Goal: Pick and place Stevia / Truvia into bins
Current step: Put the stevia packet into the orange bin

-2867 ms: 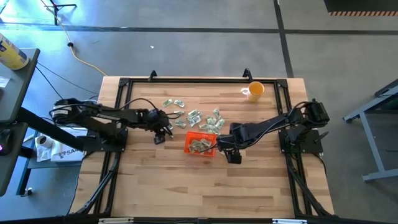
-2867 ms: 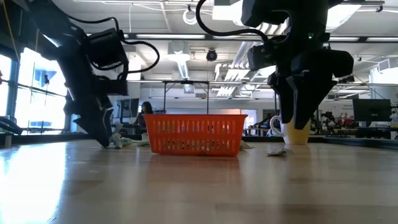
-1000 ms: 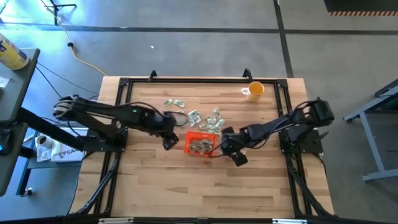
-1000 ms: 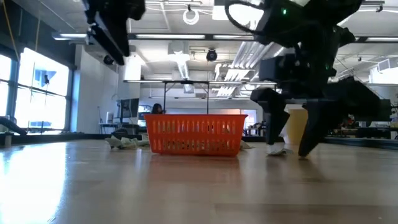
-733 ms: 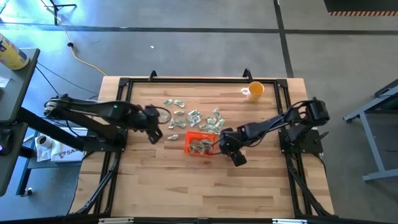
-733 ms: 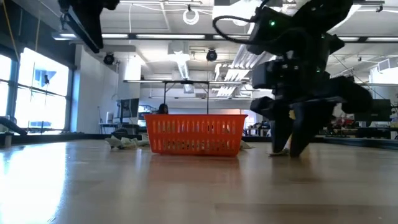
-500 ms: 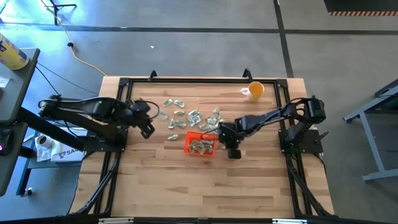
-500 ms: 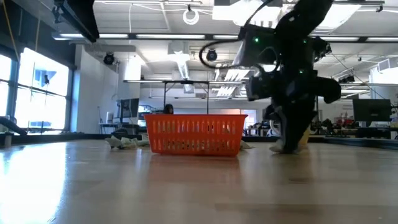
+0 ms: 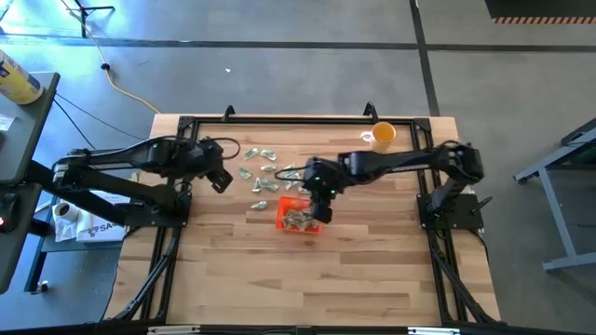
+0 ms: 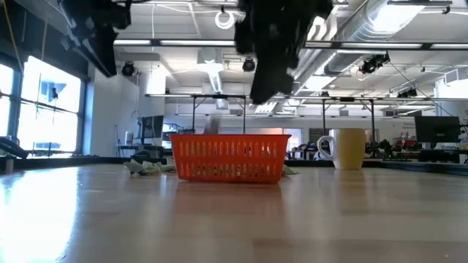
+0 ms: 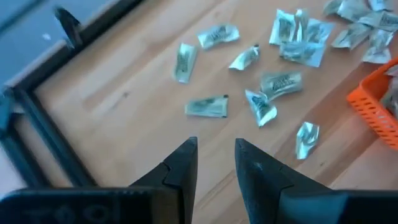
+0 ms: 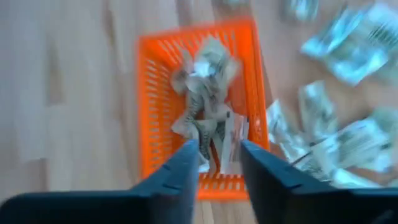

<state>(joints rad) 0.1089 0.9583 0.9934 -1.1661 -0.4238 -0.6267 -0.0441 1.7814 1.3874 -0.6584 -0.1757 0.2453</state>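
Many small pale green and white paper sachets point(image 9: 279, 177) lie scattered on the light wooden table point(image 9: 307, 279), in a loose spread just beyond the far edge of the small shallow bright orange-red plastic bin point(image 9: 300, 215) and toward its left. Several more sachets point(image 12: 205, 109) rest crumpled inside the bin, heaped near its middle.

The right gripper point(image 9: 325, 204) hangs above the bin's right part; the right wrist view looks straight down into the bin between the two dark fingers point(image 12: 177, 174). The fingers stand parted with a narrow gap, and nothing sits between them. In the low view the gripper point(image 10: 261, 91) is raised clear of the bin's point(image 10: 230, 157) rim.

The left gripper point(image 9: 220, 179) is near the table's left edge, to the left of the loose sachets and apart from them. Its fingers point(image 11: 183, 165) are slightly parted and hold nothing; beyond them the left wrist view shows about a dozen loose sachets point(image 11: 273, 84) on the wood and one corner of the bin point(image 11: 376, 112).

A round yellow-orange cup point(image 9: 381, 136) with a handle stands upright near the table's far right corner, well apart from the bin.
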